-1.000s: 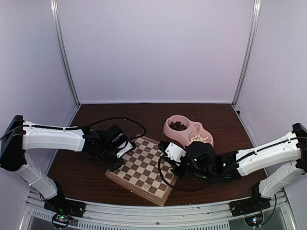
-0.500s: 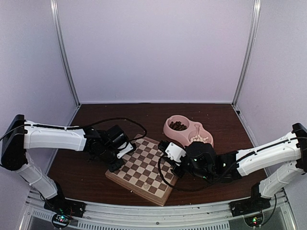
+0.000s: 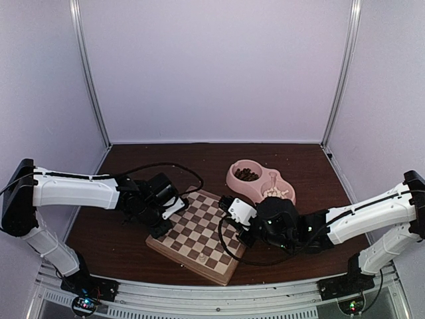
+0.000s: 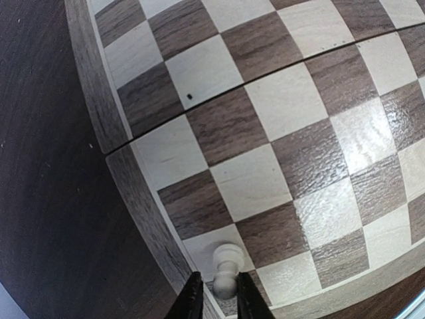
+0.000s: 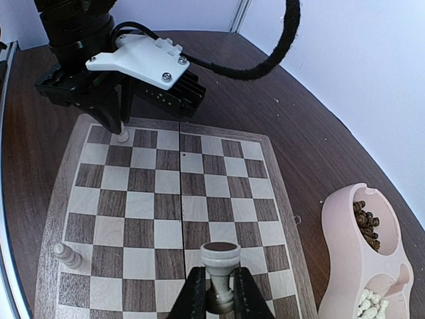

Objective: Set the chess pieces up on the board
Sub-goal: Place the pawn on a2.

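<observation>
The board (image 3: 199, 229) lies between the arms. My left gripper (image 4: 216, 299) sits at its left corner, jaws a sliver apart around the head of a cream chess piece (image 4: 226, 266) that stands on a pale square next to the dark corner square. A thin gap shows beside one finger. The right wrist view shows that piece (image 5: 123, 136) under the left gripper. My right gripper (image 5: 216, 299) is shut on another cream piece (image 5: 220, 262), held base-up over the board's (image 5: 166, 199) right side. A third cream piece (image 3: 202, 255) stands near the front edge, also visible as a pawn (image 5: 66, 254).
A pink double bowl (image 3: 260, 181) stands behind the board's right corner, with dark pieces (image 3: 247, 175) in one well and cream pieces (image 3: 277, 191) in the other. The left arm's cable (image 3: 179, 169) loops over the board's far corner. Dark wooden tabletop (image 3: 133, 159) surrounds the board.
The left gripper's jaws have eased slightly apart around the piece. Both arms have barely moved, and the right gripper still holds its piece.
</observation>
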Robot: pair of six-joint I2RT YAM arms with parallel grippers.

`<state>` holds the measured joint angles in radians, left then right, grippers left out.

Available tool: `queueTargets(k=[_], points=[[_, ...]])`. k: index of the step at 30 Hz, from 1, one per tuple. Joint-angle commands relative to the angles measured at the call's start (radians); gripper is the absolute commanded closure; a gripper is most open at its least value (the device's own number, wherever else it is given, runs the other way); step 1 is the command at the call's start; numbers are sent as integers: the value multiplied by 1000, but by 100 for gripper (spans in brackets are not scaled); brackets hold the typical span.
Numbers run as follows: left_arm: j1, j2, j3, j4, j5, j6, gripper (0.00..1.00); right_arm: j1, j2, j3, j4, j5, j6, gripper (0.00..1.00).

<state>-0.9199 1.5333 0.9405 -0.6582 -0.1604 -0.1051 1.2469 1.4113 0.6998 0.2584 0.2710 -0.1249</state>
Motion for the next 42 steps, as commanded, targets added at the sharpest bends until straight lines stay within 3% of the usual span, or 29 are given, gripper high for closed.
queueTargets(k=[1, 10, 17, 22, 32, 42], points=[[7, -5, 21, -3, 1, -2, 76, 2, 2, 1, 11, 14, 6, 100], [7, -7, 20, -3, 5, -2, 73, 4, 2, 2, 11, 11, 5, 100], [7, 15, 28, -5, 5, 5, 88, 3, 0, 1, 11, 8, 4, 100], [8, 24, 36, -19, 4, 5, 93, 4, 0, 1, 10, 7, 5, 100], [7, 18, 44, -55, -53, 3, 93, 3, 6, 4, 8, 7, 4, 100], [6, 10, 43, -58, -23, 7, 90, 2, 11, 7, 7, 2, 7, 100]])
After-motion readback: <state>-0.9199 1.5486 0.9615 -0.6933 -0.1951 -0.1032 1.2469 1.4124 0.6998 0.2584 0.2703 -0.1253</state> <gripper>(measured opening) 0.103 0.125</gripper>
